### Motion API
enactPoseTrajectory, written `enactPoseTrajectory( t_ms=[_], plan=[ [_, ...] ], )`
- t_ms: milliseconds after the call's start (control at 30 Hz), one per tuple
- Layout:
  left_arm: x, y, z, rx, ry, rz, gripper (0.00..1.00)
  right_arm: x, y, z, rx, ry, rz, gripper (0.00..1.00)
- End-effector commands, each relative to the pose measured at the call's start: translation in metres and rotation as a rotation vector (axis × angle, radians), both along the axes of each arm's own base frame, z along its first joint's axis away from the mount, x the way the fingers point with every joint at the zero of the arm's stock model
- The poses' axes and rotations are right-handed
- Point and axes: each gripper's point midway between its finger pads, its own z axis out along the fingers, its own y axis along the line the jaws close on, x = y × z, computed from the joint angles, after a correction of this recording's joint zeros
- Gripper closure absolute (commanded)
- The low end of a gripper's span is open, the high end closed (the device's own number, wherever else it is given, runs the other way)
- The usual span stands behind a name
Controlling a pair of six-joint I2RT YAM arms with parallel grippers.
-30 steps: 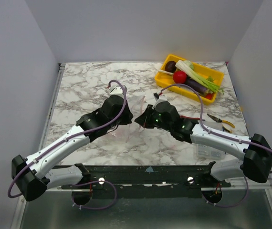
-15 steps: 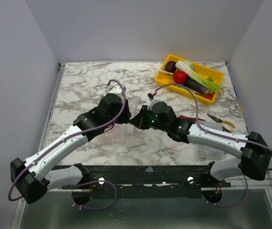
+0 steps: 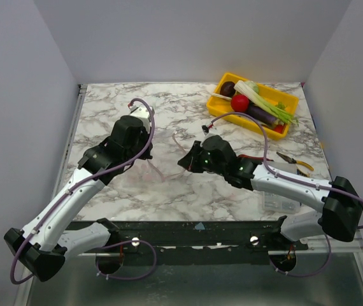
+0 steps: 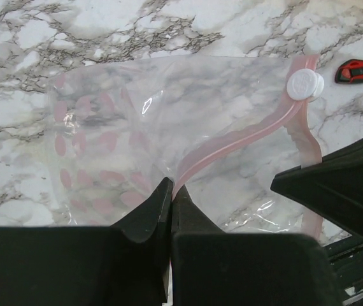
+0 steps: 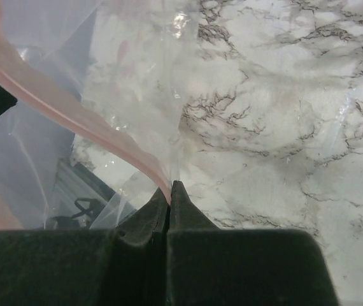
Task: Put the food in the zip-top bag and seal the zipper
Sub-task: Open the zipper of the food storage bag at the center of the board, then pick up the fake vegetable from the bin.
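Clear floppy bag (image 4: 124, 108) w/ pink dots is stretched between both pincers. L pincer (image 4: 170, 199) is pinched tight on its pink strip (image 4: 245, 137); R pincer (image 5: 169, 191) pinches the strip too. Food (image 3: 251, 105) sits in a yellow tray (image 3: 272, 93), far behind R pincer.

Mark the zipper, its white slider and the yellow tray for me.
zipper (image 4: 232, 141), left wrist view, middle of the pink strip.
white slider (image 4: 305, 84), left wrist view, its round face.
yellow tray (image 3: 253, 123), top view, near wall.
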Motion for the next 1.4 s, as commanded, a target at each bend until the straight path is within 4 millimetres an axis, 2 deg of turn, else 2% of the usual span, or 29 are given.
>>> enactPoseTrajectory(
  t_ms=[0,133,300,400,500,567,633,733,867,967,1100,1133,1267,1367],
  plan=[
    [-0.010,0.013,0.005,0.063,-0.006,-0.037,1.00,0.006,0.006,0.003,-0.019,0.031,-0.013,0.99],
    [-0.009,0.007,-0.003,0.042,-0.007,-0.053,1.00,0.006,0.017,0.004,-0.029,0.050,0.014,0.99],
    [-0.005,-0.010,-0.015,-0.017,0.007,-0.086,1.00,0.008,0.030,0.007,-0.030,0.050,0.047,0.99],
    [-0.001,-0.012,-0.013,-0.011,0.019,-0.080,1.00,0.011,0.034,0.003,-0.061,0.057,0.055,0.95],
    [0.006,-0.010,-0.008,-0.003,0.023,-0.041,1.00,0.013,0.036,0.000,-0.083,0.061,0.061,0.83],
    [0.011,-0.012,-0.004,-0.006,0.024,-0.025,1.00,0.013,0.035,0.004,-0.095,0.051,0.068,0.72],
    [0.019,-0.016,-0.001,-0.002,0.023,-0.025,1.00,0.013,0.028,0.011,-0.132,0.026,0.069,0.66],
    [0.028,-0.022,-0.002,0.024,0.035,-0.040,1.00,0.025,-0.001,0.021,-0.217,-0.028,-0.004,0.60],
    [0.027,-0.026,-0.013,0.053,0.068,-0.082,1.00,0.046,-0.039,0.038,-0.248,-0.104,-0.076,0.44],
    [0.027,-0.021,-0.023,0.087,0.060,-0.087,1.00,0.076,-0.079,0.046,-0.259,-0.132,-0.163,0.41],
    [0.029,-0.013,-0.024,0.112,0.055,-0.061,1.00,0.115,-0.121,0.052,-0.285,-0.202,-0.272,0.30],
    [0.030,-0.012,-0.024,0.107,0.050,-0.060,1.00,0.127,-0.134,0.052,-0.298,-0.211,-0.334,0.23],
    [0.027,-0.018,-0.025,0.064,0.062,-0.087,1.00,0.185,-0.198,0.031,-0.347,-0.156,-0.576,0.03],
    [0.021,-0.027,-0.027,0.019,0.087,-0.136,1.00,0.223,-0.237,0.016,-0.400,-0.122,-0.723,0.00]
  ],
)
